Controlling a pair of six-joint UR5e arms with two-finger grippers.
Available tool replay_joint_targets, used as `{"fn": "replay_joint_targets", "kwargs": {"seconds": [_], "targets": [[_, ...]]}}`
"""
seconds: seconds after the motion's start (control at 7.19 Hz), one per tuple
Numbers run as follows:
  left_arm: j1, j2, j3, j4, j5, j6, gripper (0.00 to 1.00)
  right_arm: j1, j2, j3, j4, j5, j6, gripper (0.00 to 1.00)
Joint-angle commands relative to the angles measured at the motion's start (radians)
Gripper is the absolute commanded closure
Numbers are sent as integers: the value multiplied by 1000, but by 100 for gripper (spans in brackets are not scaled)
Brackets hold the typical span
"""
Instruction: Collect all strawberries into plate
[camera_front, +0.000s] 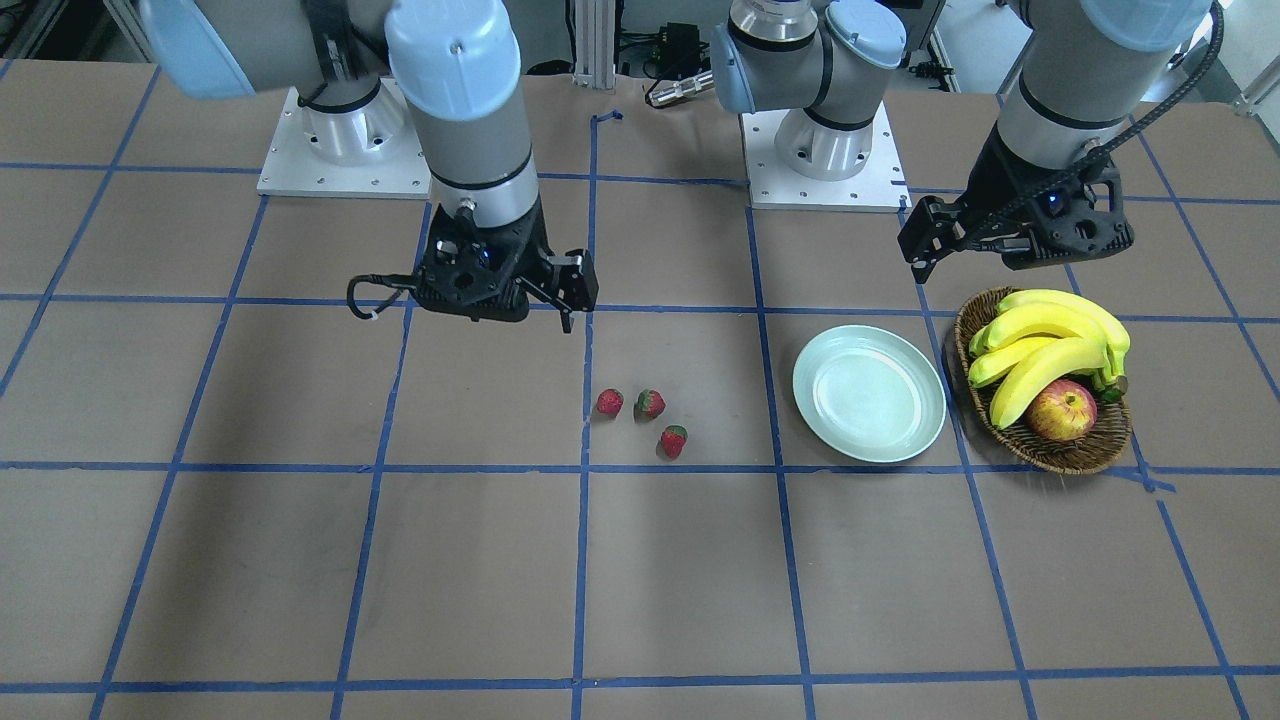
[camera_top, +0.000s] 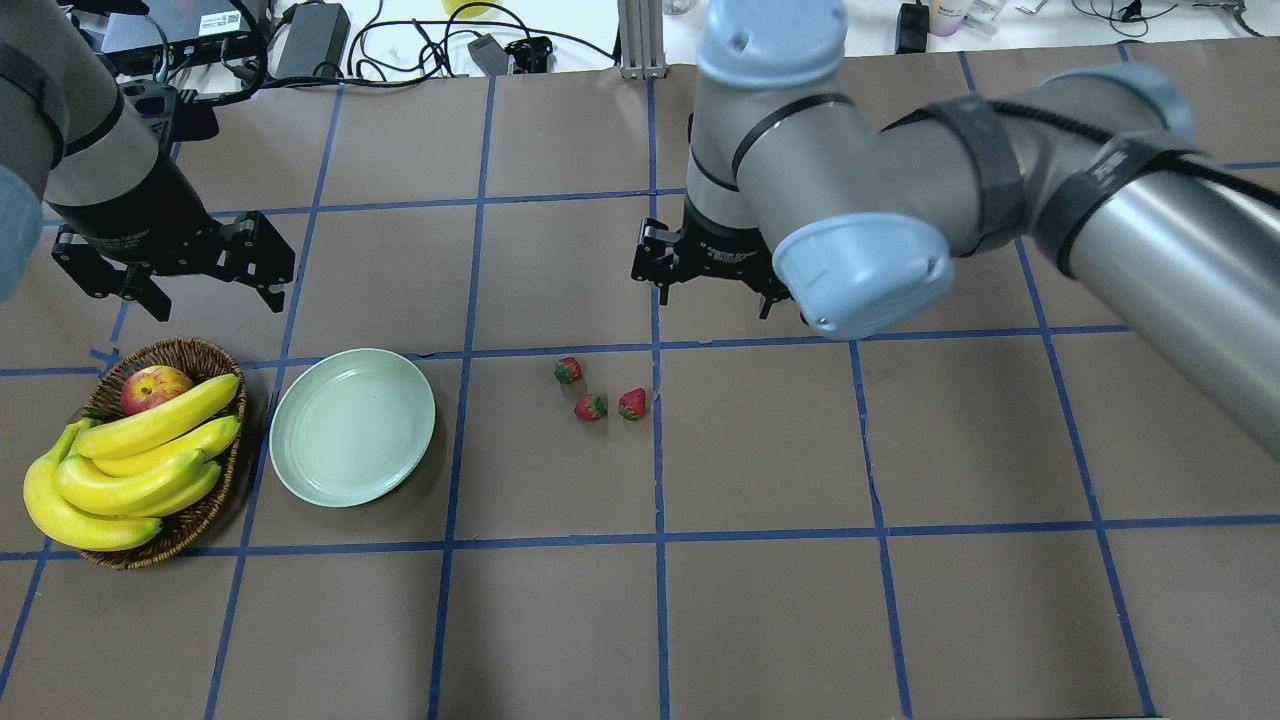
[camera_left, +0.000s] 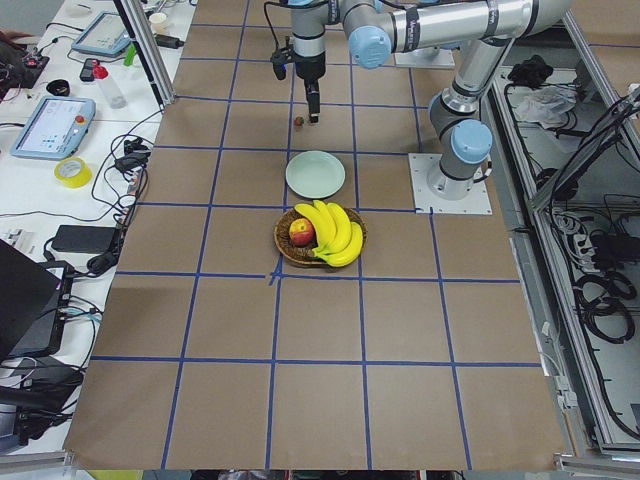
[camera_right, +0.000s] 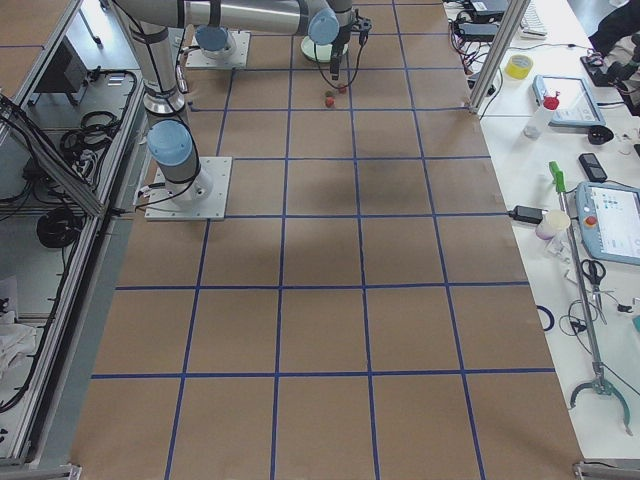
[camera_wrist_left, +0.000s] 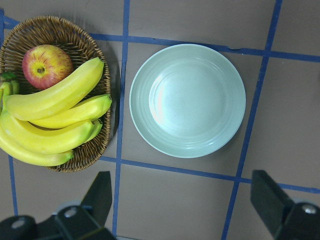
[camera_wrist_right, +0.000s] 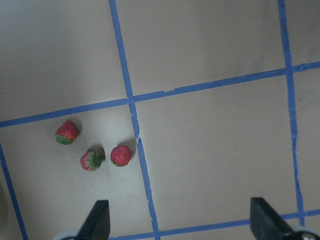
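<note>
The left gripper (camera_top: 215, 300) hangs with fingers spread wide near the empty plate (camera_top: 352, 427). The three strawberries (camera_top: 590, 407) lie clustered on the bench (camera_top: 760, 450), well apart from the plate; they look light, small and apt to roll, so each is best pinched gently across its middle. The right gripper (camera_top: 712, 300) hovers with fingers wide, and the berries lie off its plate-ward side, none between the fingers.
</note>
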Motion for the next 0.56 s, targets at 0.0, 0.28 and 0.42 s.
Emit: {"fn": "replay_joint_targets", "kwargs": {"seconds": [0.0,0.28,0.42], "targets": [[-2,-6,3,-1,-6,-1,0,-13,-72,-188,274,-49,-45,0],[-2,-8,2,-1,4,1,0,-15,-90,-253,361,-63,-68,0],[-2,-8,0,-1,6,1,0,-27,-89,-255,360,-68,-97,0]]}}
